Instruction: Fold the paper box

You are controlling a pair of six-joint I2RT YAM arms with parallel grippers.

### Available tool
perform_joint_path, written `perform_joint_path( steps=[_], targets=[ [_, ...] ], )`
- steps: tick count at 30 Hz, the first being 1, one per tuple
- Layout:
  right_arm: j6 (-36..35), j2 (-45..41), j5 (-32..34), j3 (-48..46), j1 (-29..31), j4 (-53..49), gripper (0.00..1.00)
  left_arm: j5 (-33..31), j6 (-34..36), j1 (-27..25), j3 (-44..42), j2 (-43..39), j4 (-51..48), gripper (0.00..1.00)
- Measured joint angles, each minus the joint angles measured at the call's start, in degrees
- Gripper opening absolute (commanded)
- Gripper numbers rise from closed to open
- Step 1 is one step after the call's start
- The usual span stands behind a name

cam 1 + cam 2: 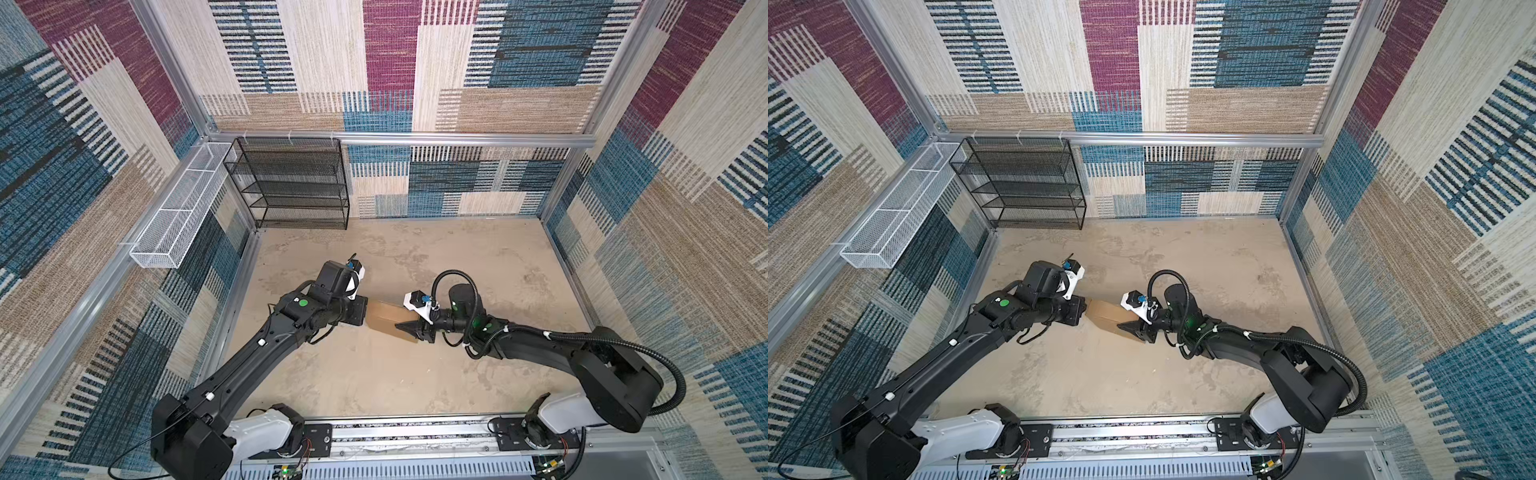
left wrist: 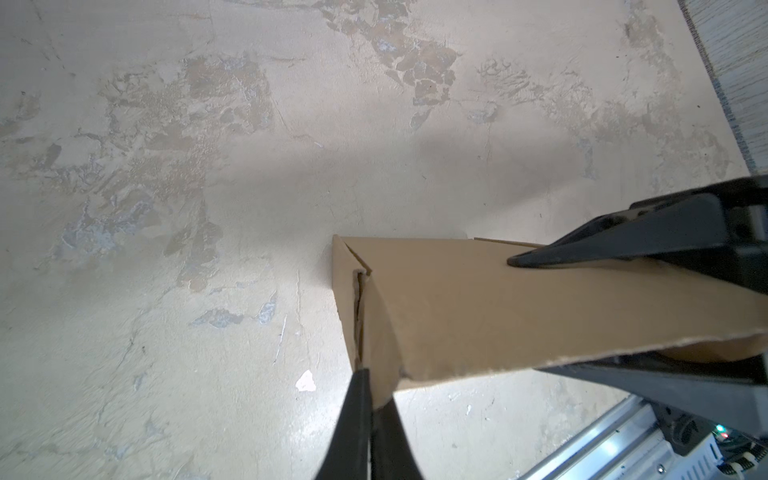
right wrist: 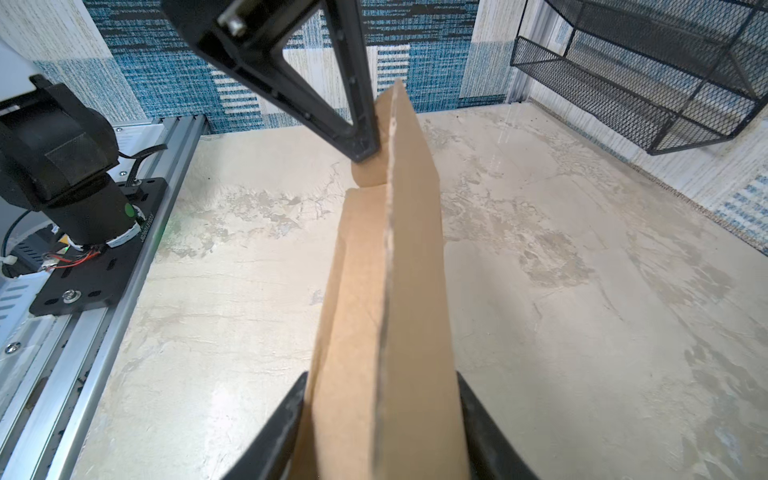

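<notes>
The paper box is plain brown cardboard, folded into a shallow closed shape. It is held on edge between both grippers at mid-table. My left gripper is shut on a rounded tab at the box's left end. My right gripper clamps the other end, one finger pressed on each broad face of the box. In the left wrist view, the right gripper's fingers straddle the box. A raw cut edge runs along the box's length.
A black mesh shelf stands at the back left. On the left wall hangs a white wire basket. An aluminium rail with both arm bases runs along the front edge. The beige mottled tabletop is fenced by patterned walls.
</notes>
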Motion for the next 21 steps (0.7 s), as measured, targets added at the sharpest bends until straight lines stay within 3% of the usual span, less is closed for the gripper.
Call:
perform_joint_path(
  steps=[6, 21],
  targets=[
    [0.04, -0.15, 0.42, -0.26, 0.00, 0.24, 0.47, -0.02, -0.04, -0.24, -0.09, 0.28, 0.46, 0.00],
    [0.37, -0.42, 1.33, -0.28, -0.09, 0.13, 0.43, -1.46, -2.19, -0.87, -0.92, 0.70, 2.64, 0.11]
  ],
)
